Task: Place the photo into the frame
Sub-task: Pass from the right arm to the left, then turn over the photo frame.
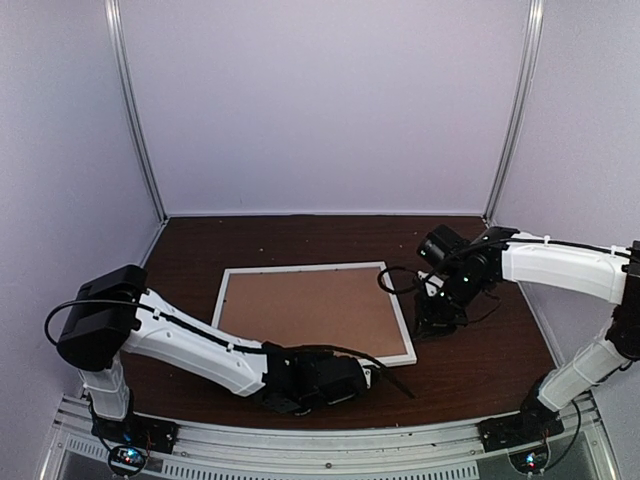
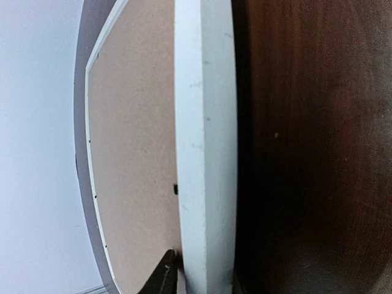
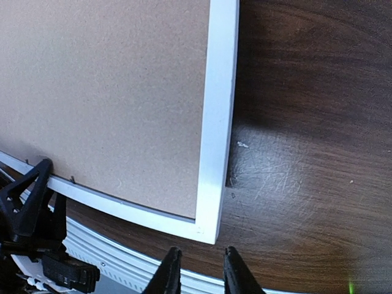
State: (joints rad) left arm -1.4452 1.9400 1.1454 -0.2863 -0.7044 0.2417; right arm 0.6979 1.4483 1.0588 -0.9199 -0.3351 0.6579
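Note:
The white frame [image 1: 400, 320] lies flat on the dark table with a plain brown backing board [image 1: 305, 305] inside it. The photo is hidden. My left gripper [image 1: 352, 378] is at the frame's near edge close to the near right corner. In the left wrist view one finger [image 2: 162, 275] touches the inner side of the white rail [image 2: 205, 153] and the other sits at its outer side, so the gripper [image 2: 199, 283] is closing on the rail. My right gripper [image 3: 201, 272] is open and empty, just above the table off the frame's corner [image 3: 208, 229].
A metal rail [image 3: 122, 254] runs along the table's near edge just beyond the frame. A black cable loop [image 1: 392, 280] hangs by the right wrist. Enclosure walls stand at the back and both sides. Bare table [image 1: 480, 350] lies right of the frame.

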